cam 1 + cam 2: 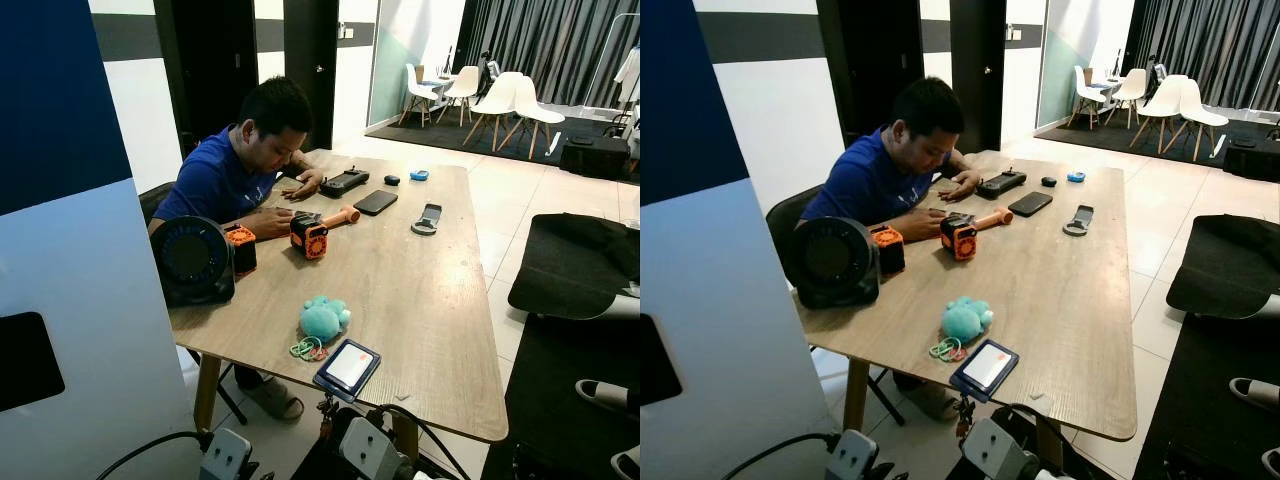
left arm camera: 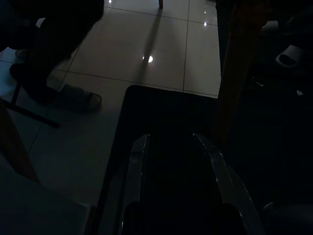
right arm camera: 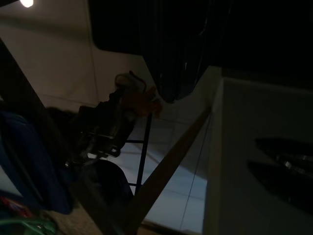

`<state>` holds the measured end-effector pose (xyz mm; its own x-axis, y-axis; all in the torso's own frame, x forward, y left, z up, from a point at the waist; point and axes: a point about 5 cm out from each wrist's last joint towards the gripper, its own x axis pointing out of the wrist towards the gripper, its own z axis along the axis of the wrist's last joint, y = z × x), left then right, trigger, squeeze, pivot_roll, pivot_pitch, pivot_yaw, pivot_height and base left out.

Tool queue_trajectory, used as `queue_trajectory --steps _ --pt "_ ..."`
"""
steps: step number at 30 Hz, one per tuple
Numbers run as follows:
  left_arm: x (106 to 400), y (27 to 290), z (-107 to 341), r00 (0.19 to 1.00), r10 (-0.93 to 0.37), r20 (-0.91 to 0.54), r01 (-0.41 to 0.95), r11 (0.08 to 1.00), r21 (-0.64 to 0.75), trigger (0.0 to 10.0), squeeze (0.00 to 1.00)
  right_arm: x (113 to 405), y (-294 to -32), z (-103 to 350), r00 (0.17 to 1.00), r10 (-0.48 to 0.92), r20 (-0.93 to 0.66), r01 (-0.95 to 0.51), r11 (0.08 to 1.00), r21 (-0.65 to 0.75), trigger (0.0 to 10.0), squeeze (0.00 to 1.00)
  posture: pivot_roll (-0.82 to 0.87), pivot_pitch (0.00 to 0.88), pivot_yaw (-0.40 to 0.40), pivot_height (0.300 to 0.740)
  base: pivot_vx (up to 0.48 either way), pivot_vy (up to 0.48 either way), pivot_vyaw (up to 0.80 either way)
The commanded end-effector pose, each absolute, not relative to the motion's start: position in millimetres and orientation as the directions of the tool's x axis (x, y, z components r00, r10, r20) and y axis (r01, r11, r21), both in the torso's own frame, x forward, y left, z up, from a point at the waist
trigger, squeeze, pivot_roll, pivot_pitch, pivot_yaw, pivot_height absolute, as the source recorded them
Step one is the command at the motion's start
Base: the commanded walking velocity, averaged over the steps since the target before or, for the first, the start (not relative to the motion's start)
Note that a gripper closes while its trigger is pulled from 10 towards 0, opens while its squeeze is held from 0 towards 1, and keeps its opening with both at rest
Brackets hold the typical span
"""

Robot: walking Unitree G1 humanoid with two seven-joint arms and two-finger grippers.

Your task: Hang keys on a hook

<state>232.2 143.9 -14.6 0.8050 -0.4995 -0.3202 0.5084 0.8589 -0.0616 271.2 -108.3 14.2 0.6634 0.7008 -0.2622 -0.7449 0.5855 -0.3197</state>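
**Keys hanging at surface edge – approach stage, no hook sighted**

Item 1, near the task thing: teal plush keychain (image 1: 324, 318) w/ bunch of coloured rings (image 1: 308, 349) touching it, lying on the wooden surface (image 1: 430, 310) near the robot-side edge. Not the keys; those hang below the card holder at the edge. Just beside, nearer the edge: card holder (image 1: 347, 369) w/ dark frame, partly overhanging.

Item 2, robot: left gripper (image 2: 177, 186) hangs low, under surface level, pointing at tiled floor; its two fingers stand apart, nothing between them. Right gripper: wrist view v. dark, looks along the underside of the surface; fingers not made out, can't tell if parted or closed. Arm housings at bottom of eye views, both below the surface edge.

Item 3, other: person in blue shirt (image 1: 215, 185) seated at far-left side, working on an orange-black device (image 1: 309, 235). Black round fan (image 1: 193, 260) at left. Phone (image 1: 375, 201) and handheld unit (image 1: 344, 182) further off. White chairs (image 1: 500, 100) in the back.

Step in hand (judged): pre-grasp. Right gripper near the keys.

Next calls for: bring the right gripper onto the hanging keys, pinch w/o dragging the card holder. Then find a hook; none identifiable from here, so a turn or walk is likely.
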Motion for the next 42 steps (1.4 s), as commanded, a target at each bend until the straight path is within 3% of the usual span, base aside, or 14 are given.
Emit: queue_trajectory --steps 1,2,4,5,15,24,25,26,27,42 --pt "230 142 -17 0.796 -0.505 -0.333 0.521 0.852 -0.048 10.0 0.00 267 -113 7 0.672 0.680 -0.293 -0.741 0.614 -0.273 5.0 0.00 0.06 0.052 -0.008 0.740 0.000 0.000 0.00" --pt "230 142 -16 0.798 -0.504 -0.331 0.520 0.853 -0.046 10.0 0.00 270 -118 7 0.718 0.639 -0.276 -0.693 0.690 -0.208 10.0 0.36 0.07 0.054 -0.010 0.740 0.000 0.000 0.00" --pt "230 142 -16 0.799 -0.503 -0.330 0.519 0.854 -0.045 10.0 0.00 272 -123 7 0.749 0.609 -0.261 -0.655 0.738 -0.161 10.0 0.36 0.07 0.054 -0.010 0.740 0.000 0.000 0.00" --pt "231 142 -16 0.800 -0.502 -0.329 0.518 0.854 -0.044 10.0 0.00 274 -125 8 0.762 0.597 -0.251 -0.638 0.760 -0.128 10.0 1.00 0.07 0.056 -0.010 0.740 0.000 0.000 0.00" --pt "232 143 -15 0.805 -0.495 -0.327 0.513 0.858 -0.037 10.0 0.00 277 -124 14 0.748 0.624 -0.225 -0.658 0.740 -0.136 10.0 1.00 0.07 0.048 -0.014 0.740 0.000 0.000 0.00" --pt "234 145 -14 0.813 -0.481 -0.329 0.502 0.865 -0.025 10.0 0.00 292 -127 26 0.786 0.583 -0.206 -0.618 0.758 -0.209 10.0 1.00 0.08 0.041 -0.020 0.740 0.000 0.000 0.00" --pt "234 145 -14 0.813 -0.480 -0.329 0.501 0.865 -0.023 10.0 0.00 293 -127 27 0.788 0.579 -0.208 -0.615 0.756 -0.225 10.0 0.83 0.08 0.041 -0.020 0.740 0.000 0.000 0.00" --pt "234 145 -14 0.814 -0.479 -0.329 0.500 0.865 -0.022 10.0 0.00 294 -127 28 0.789 0.578 -0.209 -0.614 0.754 -0.231 10.0 0.83 0.08 0.041 -0.020 0.740 0.000 0.000 0.00" --pt "234 145 -14 0.814 -0.478 -0.330 0.500 0.866 -0.020 10.0 0.00 295 -126 29 0.791 0.574 -0.212 -0.612 0.750 -0.250 10.0 0.00 0.08 0.041 -0.020 0.740 0.000 0.000 0.00" --pt "234 146 -14 0.823 -0.462 -0.329 0.491 0.871 0.004 10.0 0.00 302 -108 35 0.765 0.605 -0.221 -0.640 0.674 -0.369 10.0 0.00 0.09 0.057 -0.030 0.740 0.000 0.000 0.00"
